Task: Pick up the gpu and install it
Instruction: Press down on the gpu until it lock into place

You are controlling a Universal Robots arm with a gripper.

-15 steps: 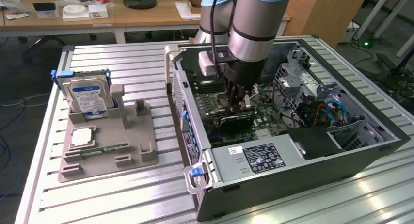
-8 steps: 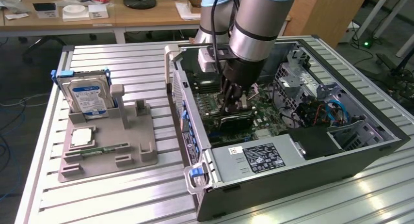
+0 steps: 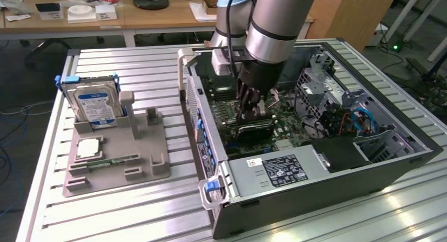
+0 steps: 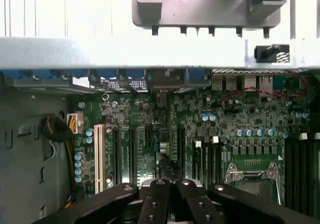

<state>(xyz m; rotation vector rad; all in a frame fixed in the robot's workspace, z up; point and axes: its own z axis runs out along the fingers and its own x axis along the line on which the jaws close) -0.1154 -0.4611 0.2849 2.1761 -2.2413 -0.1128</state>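
A hard drive [image 3: 95, 106] stands upright in a grey holder [image 3: 115, 153].

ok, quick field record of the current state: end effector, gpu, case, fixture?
end effector: shut, lowered inside the pc case, right above the gpu
gpu: in the case on the motherboard, black cooler showing; fully seated or not, cannot tell
pc case: side open, lying on the table
fixture: holds hard drive upright, RAM stick standing on its long edge

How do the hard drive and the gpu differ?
The hard drive stands on the grey holder outside the case; the gpu sits inside the case, under the end effector. The hard drive is silver with a blue label; the gpu looks dark. Both are rectangular.
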